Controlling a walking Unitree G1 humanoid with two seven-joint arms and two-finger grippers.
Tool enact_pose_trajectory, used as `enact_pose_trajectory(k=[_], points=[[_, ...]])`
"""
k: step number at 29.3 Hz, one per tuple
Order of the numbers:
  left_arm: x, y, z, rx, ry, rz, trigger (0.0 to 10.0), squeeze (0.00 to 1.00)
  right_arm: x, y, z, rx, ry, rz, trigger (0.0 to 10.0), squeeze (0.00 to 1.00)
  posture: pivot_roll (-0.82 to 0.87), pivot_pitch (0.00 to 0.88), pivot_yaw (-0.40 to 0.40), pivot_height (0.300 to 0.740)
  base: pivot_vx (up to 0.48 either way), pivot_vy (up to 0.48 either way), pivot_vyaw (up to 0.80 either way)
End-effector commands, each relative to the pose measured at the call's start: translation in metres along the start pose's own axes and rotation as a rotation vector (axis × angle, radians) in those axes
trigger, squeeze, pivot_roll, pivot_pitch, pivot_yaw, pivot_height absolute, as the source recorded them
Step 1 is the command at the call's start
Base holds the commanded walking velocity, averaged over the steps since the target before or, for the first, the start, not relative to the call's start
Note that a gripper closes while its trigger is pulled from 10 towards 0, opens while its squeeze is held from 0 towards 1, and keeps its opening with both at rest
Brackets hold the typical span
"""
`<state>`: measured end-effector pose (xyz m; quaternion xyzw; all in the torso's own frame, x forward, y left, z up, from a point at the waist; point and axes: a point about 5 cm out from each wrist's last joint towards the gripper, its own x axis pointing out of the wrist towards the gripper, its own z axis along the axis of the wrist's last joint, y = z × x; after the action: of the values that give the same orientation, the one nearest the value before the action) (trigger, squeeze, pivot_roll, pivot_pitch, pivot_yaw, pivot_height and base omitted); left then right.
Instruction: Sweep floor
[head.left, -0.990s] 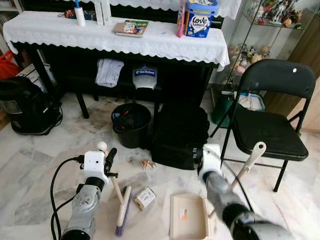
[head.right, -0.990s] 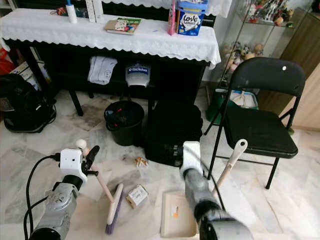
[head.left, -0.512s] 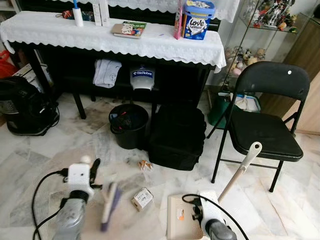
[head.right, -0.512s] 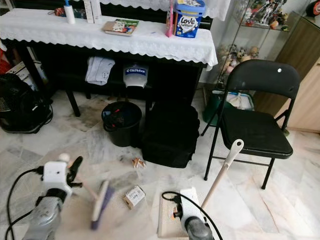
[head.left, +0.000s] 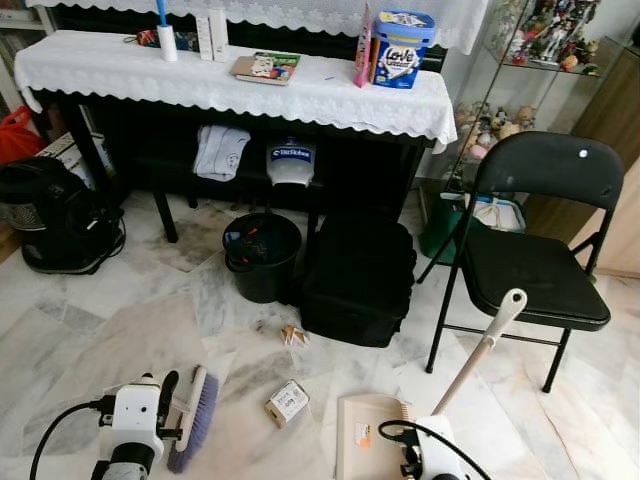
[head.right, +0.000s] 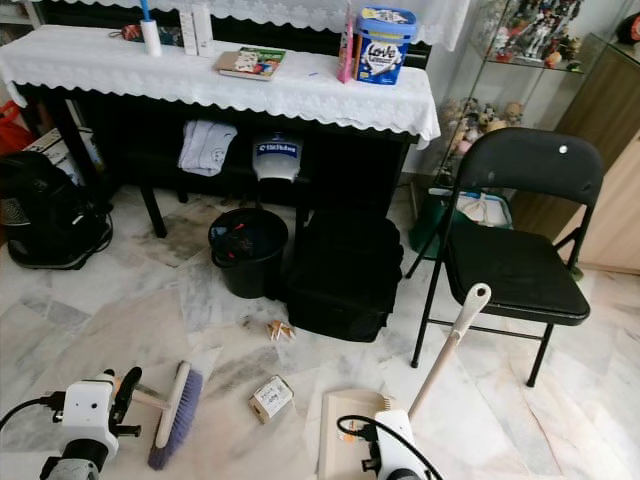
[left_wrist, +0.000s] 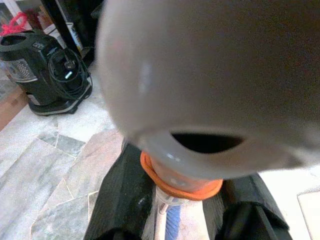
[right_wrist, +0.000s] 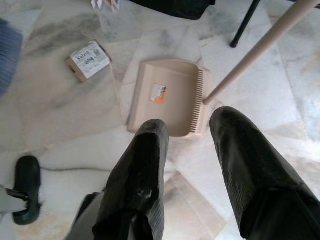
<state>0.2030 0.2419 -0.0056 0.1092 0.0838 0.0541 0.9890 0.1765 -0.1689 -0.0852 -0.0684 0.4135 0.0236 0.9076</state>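
A brush with purple bristles (head.left: 195, 422) hangs low over the marble floor at the lower left. My left gripper (left_wrist: 185, 212) is shut on its pale handle, whose rounded end looms large in the left wrist view. A beige dustpan (right_wrist: 167, 97) lies flat on the floor with its long handle (head.left: 482, 348) slanting up to the right. My right gripper (right_wrist: 190, 122) hovers just short of the pan, open, with nothing between its fingers. A small cardboard box (head.left: 288, 402) lies between brush and pan. A crumpled scrap (head.left: 293, 334) lies farther ahead.
Ahead stand a black bin (head.left: 262, 255) and a black bag (head.left: 358, 280) under a table with a white cloth (head.left: 230, 85). A black folding chair (head.left: 540, 260) is at the right, close to the dustpan handle. A black appliance (head.left: 55, 215) sits far left.
The camera has shifted. My left arm has dropped back and to the left with the brush, away from the box. My right arm has drawn back from beside the dustpan handle.
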Motion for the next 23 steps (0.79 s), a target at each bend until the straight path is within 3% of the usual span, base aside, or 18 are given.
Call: enact_pose_trajectory(k=[1,2,3,10,15,16,18,20,22,23], points=[[0.0,-0.002,-0.003,0.04,0.036,0.014,10.0,0.0,0.0,-0.002,-0.001,-0.006,0.002,-0.01,10.0,0.0,0.01,0.0,-0.091,0.74,0.0,0.0,0.0],[0.003,0.001,0.0,0.079,0.027,0.03,10.0,0.0,0.0,-0.002,-0.001,0.0,0.002,-0.012,10.0,0.0,0.01,0.0,-0.089,0.74,0.0,0.0,0.0],[0.01,0.008,0.006,0.216,0.025,0.073,10.0,0.0,0.0,-0.002,-0.001,0.002,0.003,-0.013,10.0,0.0,0.01,0.0,-0.087,0.74,0.0,0.0,0.0],[0.017,0.046,0.02,0.454,0.003,0.283,10.0,0.0,-0.001,0.001,-0.004,-0.03,0.015,-0.011,10.0,0.0,0.01,0.0,-0.063,0.74,0.0,0.0,0.0],[0.013,0.059,0.012,0.675,0.088,0.245,10.0,0.0,-0.001,0.003,-0.006,-0.034,0.026,-0.01,10.0,0.0,0.02,0.0,-0.048,0.74,0.0,0.0,0.0],[0.008,0.065,-0.002,0.795,0.194,0.173,10.0,0.0,-0.001,0.003,-0.006,-0.037,0.029,-0.009,10.0,0.0,0.02,0.0,-0.041,0.74,0.0,0.0,0.0],[0.003,0.069,-0.013,0.863,0.276,0.117,10.0,0.0,-0.001,0.004,-0.007,-0.038,0.032,-0.009,10.0,0.0,0.03,0.0,-0.036,0.74,0.0,0.0,0.0],[-0.009,0.075,-0.033,0.974,0.439,0.016,10.0,0.0,-0.001,0.005,-0.008,-0.051,0.043,-0.008,10.0,0.0,0.03,0.0,-0.03,0.74,0.0,0.0,0.0],[-0.032,0.082,-0.059,1.08,0.676,-0.135,10.0,0.0,-0.002,0.005,-0.008,-0.051,0.048,-0.007,10.0,0.0,0.03,0.0,-0.027,0.74,0.0,0.0,0.0],[-0.035,0.083,-0.062,1.084,0.712,-0.155,10.0,0.0,-0.002,0.005,-0.008,-0.051,0.048,-0.007,10.0,0.0,0.03,0.0,-0.026,0.74,0.0,0.0,0.0]])
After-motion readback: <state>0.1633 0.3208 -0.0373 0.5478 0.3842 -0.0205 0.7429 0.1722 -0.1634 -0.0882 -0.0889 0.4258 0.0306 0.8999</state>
